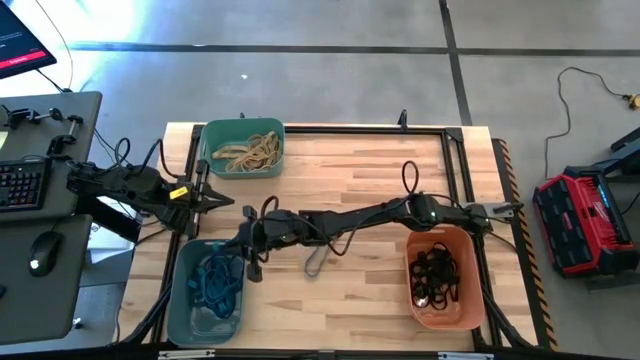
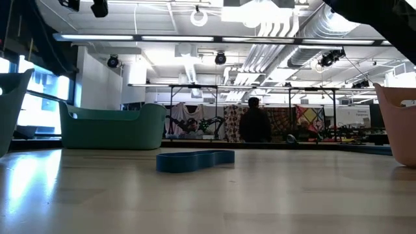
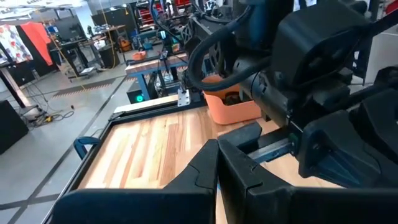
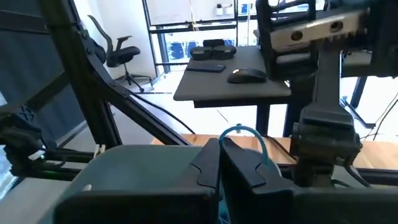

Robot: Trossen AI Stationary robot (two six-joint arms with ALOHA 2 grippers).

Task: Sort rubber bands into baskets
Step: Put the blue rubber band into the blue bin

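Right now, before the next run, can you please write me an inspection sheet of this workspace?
Surface: wooden table, one blue band loose on it.
Job's things: teal-green basket holds tan bands; grey-blue basket blue bands; orange basket black bands.
Clutter: nothing seen.
Grippers: left gripper shut, at the left edge; right gripper shut on a blue band, over the grey-blue basket.
Cables: dark cable on the floor.
Surroundings: desk with keyboard, mouse; red case.

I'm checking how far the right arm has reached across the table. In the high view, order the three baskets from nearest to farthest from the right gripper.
Measured from the right gripper, shut on a blue band over the table's left front:
1. Grey-blue basket, directly under and beside it, front left.
2. Teal-green basket, back left.
3. Orange basket, front right, farthest.
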